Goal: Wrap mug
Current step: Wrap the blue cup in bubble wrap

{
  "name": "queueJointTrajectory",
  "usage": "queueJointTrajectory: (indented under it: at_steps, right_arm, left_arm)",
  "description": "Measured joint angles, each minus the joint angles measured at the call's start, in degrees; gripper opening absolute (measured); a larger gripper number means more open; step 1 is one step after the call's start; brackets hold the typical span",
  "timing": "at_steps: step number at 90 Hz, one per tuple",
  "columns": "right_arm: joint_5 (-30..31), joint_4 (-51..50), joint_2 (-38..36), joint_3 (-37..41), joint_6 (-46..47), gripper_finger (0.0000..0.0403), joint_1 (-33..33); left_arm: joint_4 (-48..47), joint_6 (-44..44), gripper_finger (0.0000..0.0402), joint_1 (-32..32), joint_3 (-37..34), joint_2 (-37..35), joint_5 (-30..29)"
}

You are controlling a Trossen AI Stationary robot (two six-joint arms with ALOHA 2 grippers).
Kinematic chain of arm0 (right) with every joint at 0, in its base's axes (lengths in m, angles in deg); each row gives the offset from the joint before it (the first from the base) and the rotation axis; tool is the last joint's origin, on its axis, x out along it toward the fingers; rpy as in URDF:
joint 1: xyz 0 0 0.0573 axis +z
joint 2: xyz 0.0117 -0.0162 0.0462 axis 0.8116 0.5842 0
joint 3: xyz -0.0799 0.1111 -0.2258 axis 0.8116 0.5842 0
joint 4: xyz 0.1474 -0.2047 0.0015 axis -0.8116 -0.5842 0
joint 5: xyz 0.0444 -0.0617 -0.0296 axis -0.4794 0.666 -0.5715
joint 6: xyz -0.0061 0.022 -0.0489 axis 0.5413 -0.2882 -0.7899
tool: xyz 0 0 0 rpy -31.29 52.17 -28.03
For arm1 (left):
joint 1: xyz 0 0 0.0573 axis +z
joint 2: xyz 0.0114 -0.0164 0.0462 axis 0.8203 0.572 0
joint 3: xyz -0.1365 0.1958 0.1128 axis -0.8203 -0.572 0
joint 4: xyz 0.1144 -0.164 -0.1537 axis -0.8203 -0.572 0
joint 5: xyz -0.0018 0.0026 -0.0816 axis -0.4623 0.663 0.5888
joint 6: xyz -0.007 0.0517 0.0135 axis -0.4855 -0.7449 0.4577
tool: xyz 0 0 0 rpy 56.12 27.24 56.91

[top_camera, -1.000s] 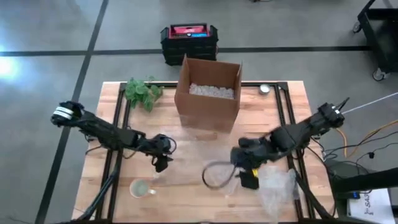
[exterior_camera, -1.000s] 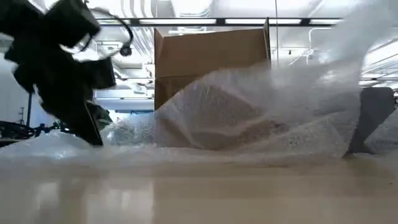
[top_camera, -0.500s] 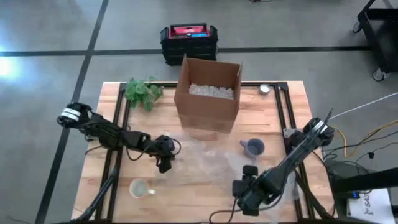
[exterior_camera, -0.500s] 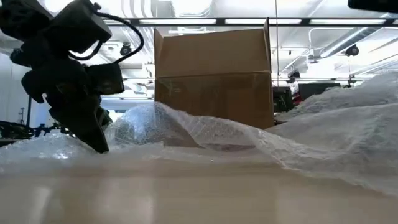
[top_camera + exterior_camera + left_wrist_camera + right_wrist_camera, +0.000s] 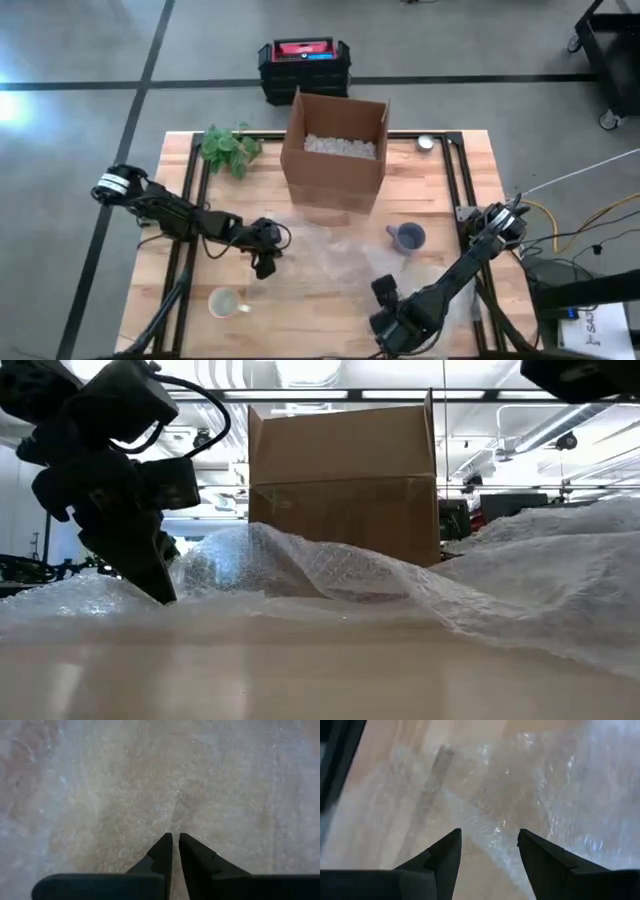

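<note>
Clear bubble wrap lies crumpled over the middle of the wooden counter, and my left gripper presses its tips down onto the sheet's left edge. Its fingers are pinched almost together, with only a thin slit between them, seemingly nipping the film; through the left wrist camera I see nothing but the plastic's dimpled surface ahead. My right gripper is low at the counter's near edge, its two dark fingers spread wide and holding nothing, with more wrap and bare wood under them.

The small blue-grey ceramic mug stands upright beyond my right gripper, just off the wrap's right side, uncovered and touched by neither gripper. Past it stands the open brown cardboard box with white packing fill inside. A leafy green plant sprig lies beyond my left gripper, and a pale round lid-like disc sits to the right of the box. A black crate with a red top rests on the floor behind the counter; its label is too small to read.
</note>
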Motion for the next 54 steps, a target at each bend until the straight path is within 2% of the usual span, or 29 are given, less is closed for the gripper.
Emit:
queueJointTrajectory:
  at_steps: [15, 26, 34, 46, 50, 54]
  right_arm:
    - [0.1, 2.93, 3.03, 0.3, -7.85, 0.0187, 0.0]
    - [0.13, 1.9, 5.41, 0.32, -11.21, 0.0168, 0.0]
    - [1.87, 1.54, 6.06, 0.36, -12.49, 0.0128, 0.0]
    - [2.49, 0.78, 3.63, -0.15, -12.62, 0.0026, -0.79]
    - [2.53, 0.45, 2.17, -0.61, -11.85, 0.0011, -1.2]
    - [2.54, 0.18, 0.45, -1.05, -10.18, 0.0013, -1.75]
  left_arm:
    - [0.26, -0.13, 0.002, 0.0, 0.0, -0.04, -0.02]
    - [0.28, -0.13, 0.002, 0.0, 0.0, -0.09, -0.02]
    - [0.27, -0.47, 0.002, 0.0, 0.0, -0.09, -0.02]
    - [0.17, -0.76, 0.002, 0.0, 0.0, -0.11, -0.02]
    - [0.17, -0.76, 0.002, -0.01, 0.0, -0.11, -0.01]
    - [-0.08, -0.74, 0.002, -0.02, 0.0, -0.15, 0.45]
